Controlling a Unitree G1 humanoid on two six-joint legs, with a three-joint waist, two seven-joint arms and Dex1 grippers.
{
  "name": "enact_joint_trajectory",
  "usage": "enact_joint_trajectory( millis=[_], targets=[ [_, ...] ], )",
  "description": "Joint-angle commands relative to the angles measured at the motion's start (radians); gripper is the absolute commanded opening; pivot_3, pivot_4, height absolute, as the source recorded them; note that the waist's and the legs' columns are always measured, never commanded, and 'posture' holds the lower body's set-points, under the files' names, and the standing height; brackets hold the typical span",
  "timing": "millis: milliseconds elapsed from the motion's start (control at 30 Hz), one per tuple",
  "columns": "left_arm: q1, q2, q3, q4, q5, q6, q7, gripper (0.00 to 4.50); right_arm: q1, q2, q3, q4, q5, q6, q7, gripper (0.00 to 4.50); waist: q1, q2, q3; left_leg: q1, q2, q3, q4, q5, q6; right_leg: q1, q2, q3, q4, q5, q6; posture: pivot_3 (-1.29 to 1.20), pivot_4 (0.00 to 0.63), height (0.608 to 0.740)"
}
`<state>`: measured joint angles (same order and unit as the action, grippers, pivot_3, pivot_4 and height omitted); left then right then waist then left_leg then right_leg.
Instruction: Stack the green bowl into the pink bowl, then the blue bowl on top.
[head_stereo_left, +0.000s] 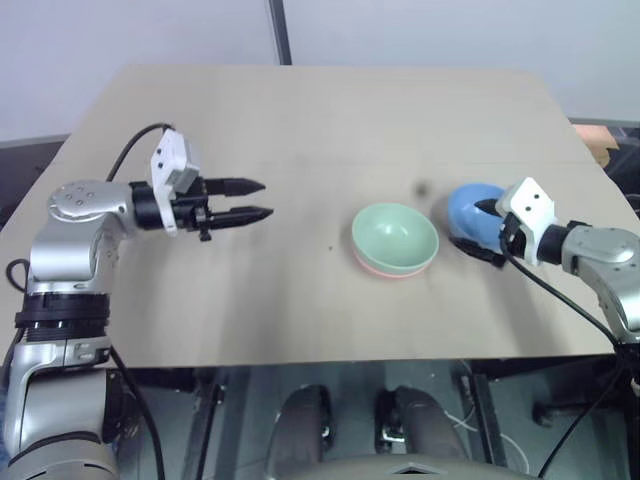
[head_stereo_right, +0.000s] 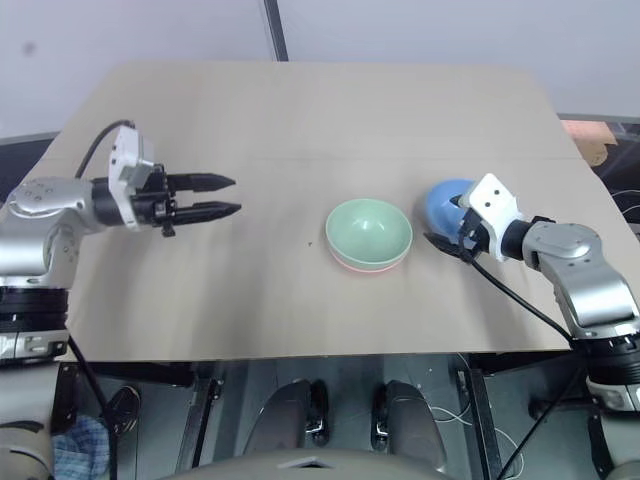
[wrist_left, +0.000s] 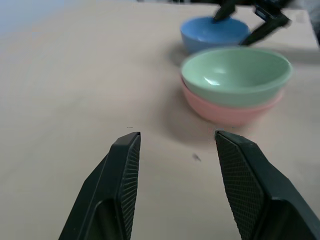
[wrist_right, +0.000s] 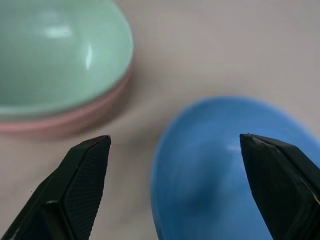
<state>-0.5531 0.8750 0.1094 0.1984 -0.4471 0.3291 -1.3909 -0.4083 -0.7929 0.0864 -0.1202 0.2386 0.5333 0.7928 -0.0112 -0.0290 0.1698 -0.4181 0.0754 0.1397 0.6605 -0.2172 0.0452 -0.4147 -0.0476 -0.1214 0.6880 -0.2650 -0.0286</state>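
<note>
**Green bowl nested in pink, blue bowl's rim between the right claw's fingers**

The green bowl (head_stereo_left: 395, 236) is seen sitting inside the pink bowl (head_stereo_left: 382, 267), in the middle of the table (head_stereo_left: 320, 130) and nearer its front edge. The blue bowl (head_stereo_left: 474, 213) is found just beside them, toward the table's right edge. It is standing upright.

The right gripper (head_stereo_left: 487, 232) is spread wide, with one finger on each side of the blue bowl's rim. The bowl is not being squeezed.

The left gripper (head_stereo_left: 256, 199) is held over the left part of the table, well apart from the bowls. Its fingers are parted and nothing is held between them.
</note>
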Motion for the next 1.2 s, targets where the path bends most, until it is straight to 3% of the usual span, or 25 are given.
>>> enact_joint_trajectory(
  millis=[33,267,367,433,533,567,600,667,933,1200],
  targets=[
    [-0.010,0.015,0.027,-0.033,-0.022,-0.011,-0.009,2.49,-0.043,-0.014,0.032,0.006,-0.035,0.025,0.025,4.50,0.001,0.000,0.000,0.000,0.000,0.000,0.000,0.000,0.000,0.000,0.000,0.000,0.000,0.000,0.000,0.00,0.150,0.740],
    [-0.024,0.000,0.028,-0.023,-0.027,-0.034,-0.012,2.49,-0.088,-0.009,0.074,0.058,-0.103,0.070,0.024,4.50,0.000,0.000,0.000,-0.001,0.000,0.000,0.000,0.000,0.000,0.000,-0.001,0.000,0.000,0.000,0.000,0.00,0.150,0.740],
    [-0.032,-0.010,0.028,-0.012,-0.033,-0.050,-0.023,2.60,-0.080,-0.010,0.068,0.042,-0.110,0.061,0.036,3.79,0.000,0.000,0.000,-0.001,0.000,0.000,-0.001,0.000,0.000,-0.001,-0.001,0.000,0.000,0.000,0.000,0.00,0.150,0.740],
    [-0.030,-0.012,0.025,-0.005,-0.033,-0.055,-0.030,2.60,-0.074,-0.010,0.063,0.031,-0.111,0.062,0.040,2.98,0.000,0.000,0.000,-0.001,0.000,0.000,0.000,0.000,0.000,-0.001,-0.001,0.000,0.000,0.000,0.000,0.00,0.150,0.740],
    [-0.028,-0.014,0.023,0.003,-0.032,-0.061,-0.034,2.60,-0.066,-0.009,0.057,0.019,-0.109,0.066,0.044,1.36,0.000,0.000,0.000,-0.001,0.000,0.000,-0.001,0.000,0.000,-0.001,-0.001,0.000,0.000,0.000,0.000,0.00,0.150,0.740],
    [-0.027,-0.014,0.021,0.006,-0.030,-0.066,-0.036,2.60,-0.061,-0.010,0.056,0.014,-0.108,0.066,0.045,1.12,0.000,0.000,0.000,-0.001,0.000,0.000,-0.001,0.000,0.000,-0.001,-0.001,0.000,0.000,0.000,0.000,0.00,0.150,0.740],
    [-0.027,-0.015,0.019,0.008,-0.032,-0.066,-0.039,2.60,-0.057,-0.010,0.055,0.010,-0.108,0.066,0.046,0.53,0.000,0.000,0.000,-0.001,0.000,0.000,-0.001,0.000,0.000,-0.001,-0.001,0.000,0.000,0.000,0.000,0.00,0.150,0.740],
    [-0.027,-0.017,0.016,0.009,-0.032,-0.070,-0.045,2.60,-0.057,-0.009,0.051,0.005,-0.109,0.068,0.046,0.04,0.000,0.000,0.000,-0.001,0.000,0.000,-0.001,0.000,0.000,-0.001,-0.001,0.000,0.000,0.000,0.000,0.00,0.150,0.740],
    [-0.027,-0.018,0.008,0.015,-0.022,-0.093,-0.062,2.60,-0.146,-0.012,0.019,-0.041,-0.090,0.108,0.053,0.04,-0.002,0.002,0.001,-0.001,0.000,0.001,-0.001,0.000,0.000,-0.001,-0.001,0.000,0.000,0.000,0.000,0.00,0.150,0.740],
    [-0.040,-0.012,0.008,0.030,-0.018,-0.098,-0.074,2.60,-0.298,-0.005,0.019,-0.261,0.044,0.249,0.127,0.04,-0.001,0.004,0.003,-0.002,0.000,0.001,-0.002,0.000,0.000,-0.003,-0.001,0.000,0.000,0.000,0.000,0.00,0.150,0.740]
  ],
)
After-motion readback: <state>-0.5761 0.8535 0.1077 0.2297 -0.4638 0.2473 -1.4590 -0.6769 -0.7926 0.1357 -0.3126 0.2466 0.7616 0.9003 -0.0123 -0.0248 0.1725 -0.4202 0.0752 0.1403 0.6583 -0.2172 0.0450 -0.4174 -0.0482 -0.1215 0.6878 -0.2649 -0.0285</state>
